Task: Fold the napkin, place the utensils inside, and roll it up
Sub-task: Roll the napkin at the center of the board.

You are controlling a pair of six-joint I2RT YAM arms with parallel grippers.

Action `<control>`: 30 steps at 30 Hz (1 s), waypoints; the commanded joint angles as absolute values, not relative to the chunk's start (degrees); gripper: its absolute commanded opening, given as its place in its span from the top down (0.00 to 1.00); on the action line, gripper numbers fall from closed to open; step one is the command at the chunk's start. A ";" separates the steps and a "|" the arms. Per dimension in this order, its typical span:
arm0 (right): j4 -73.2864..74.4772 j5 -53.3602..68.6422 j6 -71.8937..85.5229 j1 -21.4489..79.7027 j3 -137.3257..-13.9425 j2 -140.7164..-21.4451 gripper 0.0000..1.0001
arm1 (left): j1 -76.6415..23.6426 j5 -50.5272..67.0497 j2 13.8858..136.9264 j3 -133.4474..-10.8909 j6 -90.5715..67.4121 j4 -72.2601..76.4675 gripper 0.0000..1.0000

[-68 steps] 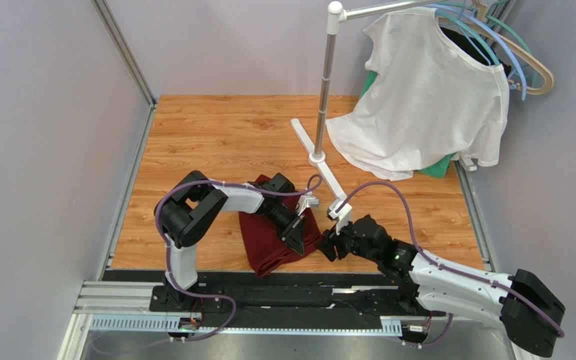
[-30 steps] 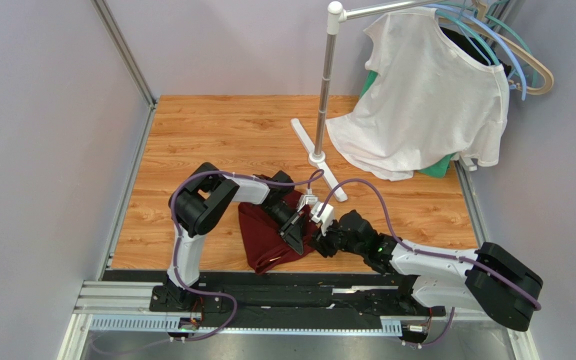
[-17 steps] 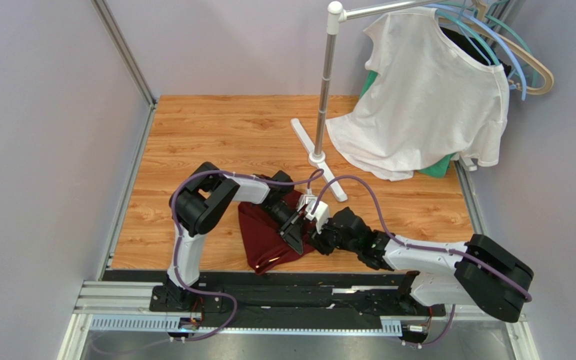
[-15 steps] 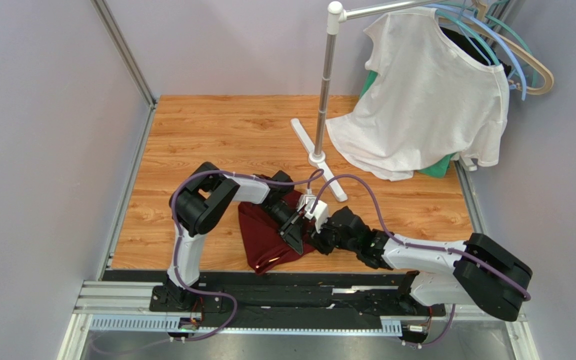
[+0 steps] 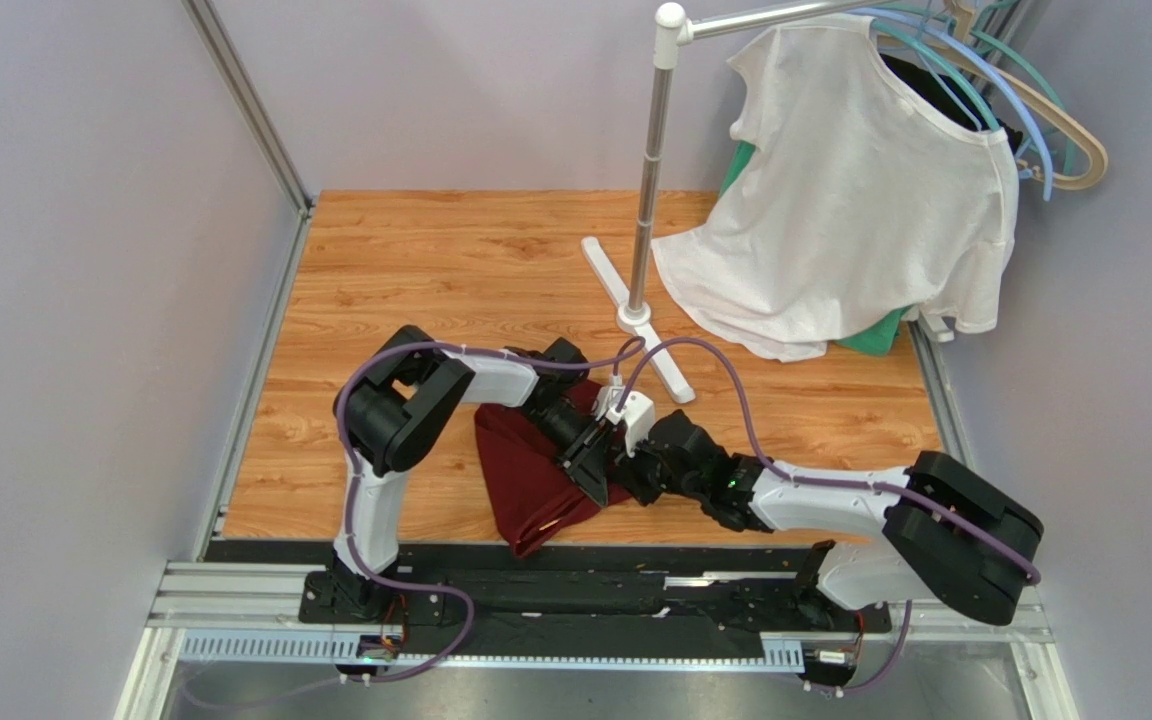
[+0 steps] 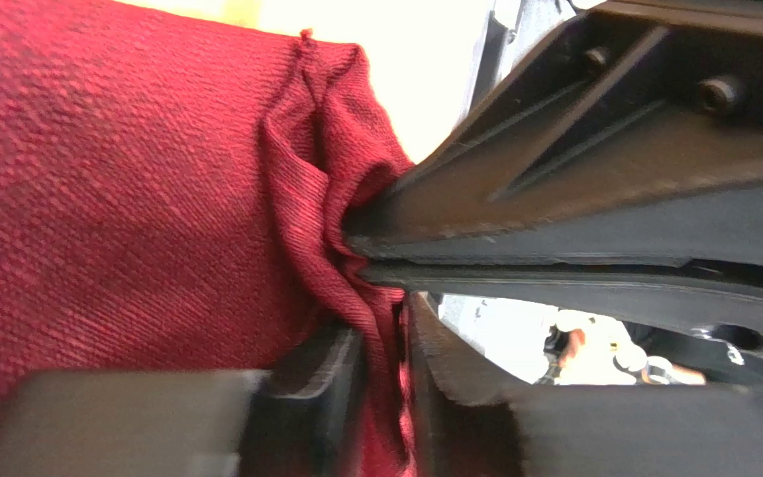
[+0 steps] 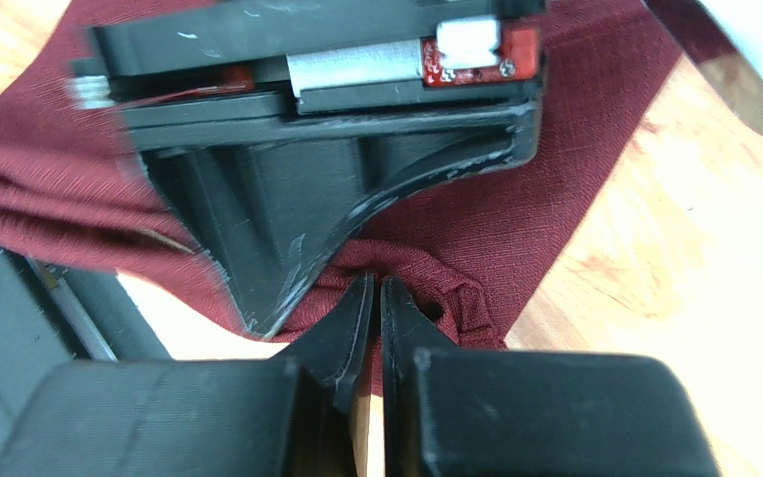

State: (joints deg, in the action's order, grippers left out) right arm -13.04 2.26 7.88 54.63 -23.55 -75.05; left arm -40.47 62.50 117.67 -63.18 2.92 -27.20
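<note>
The wooden bench fills the floor of the cell between grey walls. At its far right, a white T-shirt hangs from pastel hangers on a metal garment stand, whose white foot rests near the middle of the bench. The left arm bends in from the left and the right arm stretches low from the right. They meet just in front of the stand's foot.

The napkin, dark maroon and creased, lies on the near part of the bench below that meeting point. Its near corner reaches the bench's front edge, and its right edge is gathered up where the two arms meet.

The right pincer is pressed together, nipping a bunched fold of the napkin at its tips. The left pincer sits right against it, and their black housings nearly touch. The left jaws stand a little apart, with a hanging fold of the cloth running down between the fingers.
</note>
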 commanded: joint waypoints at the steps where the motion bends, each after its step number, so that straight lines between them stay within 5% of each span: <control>1: -9.41 -4.74 9.23 54.49 -23.99 -76.64 0.96 | -40.43 55.20 113.82 -63.37 0.97 -24.70 0.61; 9: -8.00 -7.38 11.16 54.49 -24.61 -78.31 0.98 | -39.99 52.12 111.19 -63.90 0.26 -25.84 0.19; 13: -7.65 -8.70 11.78 54.49 -24.61 -78.22 0.98 | -39.90 49.14 108.55 -62.67 -1.58 -24.35 0.11; 30: -7.29 -11.07 13.89 54.49 -23.47 -75.94 0.99 | -36.48 33.41 91.95 -52.06 -6.23 -16.01 0.01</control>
